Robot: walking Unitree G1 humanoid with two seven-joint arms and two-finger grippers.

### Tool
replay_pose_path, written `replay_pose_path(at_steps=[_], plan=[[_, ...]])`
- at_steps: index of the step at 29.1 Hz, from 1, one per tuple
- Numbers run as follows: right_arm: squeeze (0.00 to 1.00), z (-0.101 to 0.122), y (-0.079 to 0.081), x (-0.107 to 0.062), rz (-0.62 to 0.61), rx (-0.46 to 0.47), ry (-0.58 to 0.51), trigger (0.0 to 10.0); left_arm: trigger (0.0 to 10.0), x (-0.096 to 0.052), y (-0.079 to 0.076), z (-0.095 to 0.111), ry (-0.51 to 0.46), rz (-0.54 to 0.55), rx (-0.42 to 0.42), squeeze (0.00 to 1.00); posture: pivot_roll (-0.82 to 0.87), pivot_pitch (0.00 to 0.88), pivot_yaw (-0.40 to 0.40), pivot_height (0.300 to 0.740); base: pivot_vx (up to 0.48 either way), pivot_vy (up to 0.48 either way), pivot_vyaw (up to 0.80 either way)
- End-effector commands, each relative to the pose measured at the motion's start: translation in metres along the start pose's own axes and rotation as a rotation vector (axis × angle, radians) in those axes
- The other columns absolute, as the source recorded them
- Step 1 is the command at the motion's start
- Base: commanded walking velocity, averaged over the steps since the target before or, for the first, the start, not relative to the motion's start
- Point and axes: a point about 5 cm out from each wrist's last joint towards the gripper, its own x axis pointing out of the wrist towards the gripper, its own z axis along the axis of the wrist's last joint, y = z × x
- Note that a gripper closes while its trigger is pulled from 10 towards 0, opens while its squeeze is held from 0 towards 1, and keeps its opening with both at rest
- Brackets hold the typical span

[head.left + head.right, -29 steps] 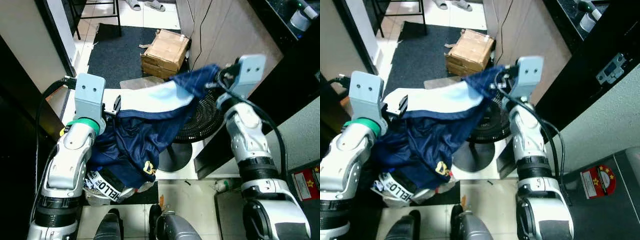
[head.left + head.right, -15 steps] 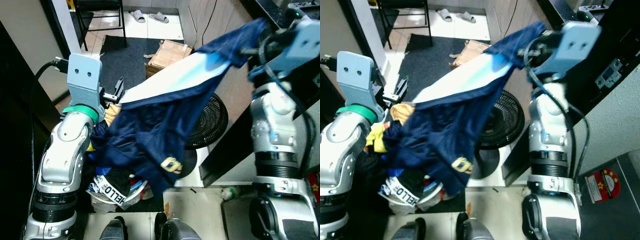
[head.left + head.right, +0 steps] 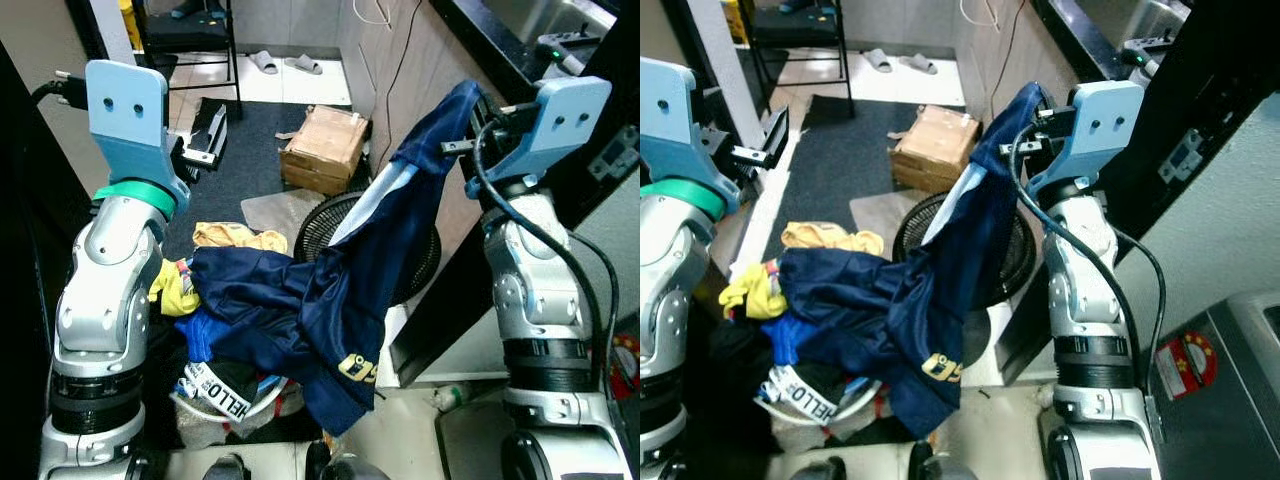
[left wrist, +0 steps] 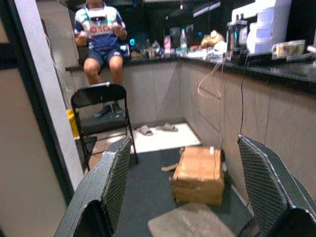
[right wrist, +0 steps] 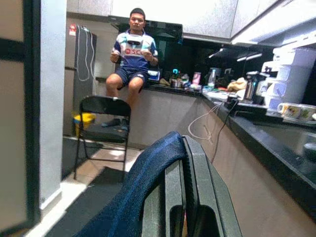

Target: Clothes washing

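The left tool (image 3: 205, 140) has let go, fingers apart, so the shirt (image 3: 330, 300) now dangles from the right tool (image 3: 478, 130) clenched at two o'clock, ready for the washer.

One cardboard box (image 3: 325, 148), one fan (image 3: 400, 250), one chair (image 4: 101, 111), two slippers (image 3: 283, 63), one person (image 5: 131, 52).

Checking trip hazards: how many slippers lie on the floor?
2: the slippers lie side by side on the pale tiles beyond the dark mat, beside the black folding chair. Others may be hidden.

Head eyes look steeply down; wrist views face level, sharing black chair (image 4: 101, 106).
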Motion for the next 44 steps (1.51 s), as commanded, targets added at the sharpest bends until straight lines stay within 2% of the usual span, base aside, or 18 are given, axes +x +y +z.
replay_pose_path(at_steps=[1,4,10,21,24,26,28,30,36,41,44], plan=[[0.0,-0.017,0.005,-0.007,0.01,-0.016,0.061,10.0,10.0,0.002,0.002,0.004,-0.027,0.022,0.004,0.0,0.05,0.0,-0.079,0.74,0.0,0.0,0.0],[0.0,-0.03,0.016,-0.01,0.06,-0.015,0.107,10.0,10.0,0.005,0.001,-0.002,-0.02,0.049,0.017,0.0,0.03,0.0,-0.09,0.74,0.0,0.0,0.0],[0.0,-0.027,0.025,-0.009,0.076,0.025,0.112,10.0,10.0,0.005,-0.001,-0.01,0.004,0.06,-0.021,0.0,0.02,0.0,-0.092,0.74,0.0,0.0,0.0],[0.0,-0.031,0.028,-0.009,0.077,0.036,0.125,10.0,10.0,0.004,-0.007,-0.021,0.029,0.058,-0.042,0.0,0.01,0.0,-0.088,0.74,0.0,0.0,0.0],[0.0,-0.032,0.028,-0.009,0.076,0.038,0.128,10.0,10.0,0.004,-0.008,-0.022,0.035,0.052,-0.039,0.0,0.02,0.0,-0.072,0.74,0.0,0.0,0.0],[0.0,-0.033,0.03,-0.008,0.044,0.05,0.118,10.0,10.0,0.008,-0.011,-0.024,0.049,0.016,-0.029,0.0,0.03,0.0,0.006,0.74,0.0,0.0,0.0],[0.0,-0.033,0.03,-0.008,0.044,0.05,0.118,10.0,10.0,0.008,-0.011,-0.024,0.049,0.016,-0.029,0.0,0.03,0.0,0.006,0.74,0.0,0.0,0.0],[0.0,-0.034,0.034,-0.008,0.006,0.071,0.104,10.0,10.0,0.015,-0.011,-0.024,0.056,-0.024,-0.012,0.0,0.04,0.0,0.044,0.74,0.0,0.0,0.0],[0.0,-0.037,0.04,-0.011,-0.013,0.09,0.106,10.0,10.0,0.02,-0.008,-0.022,0.057,-0.039,0.001,0.0,0.04,0.0,0.067,0.74,0.0,0.0,0.0],[0.0,-0.039,0.039,-0.014,-0.025,0.105,0.114,10.0,10.0,0.021,-0.007,-0.023,0.06,-0.038,0.0,0.0,0.05,0.0,0.072,0.74,0.0,0.0,0.0],[0.0,-0.04,0.038,-0.014,-0.032,0.112,0.113,10.0,10.0,0.021,-0.007,-0.023,0.06,-0.04,0.002,0.0,0.06,0.0,0.072,0.74,0.0,0.0,-0.8]])
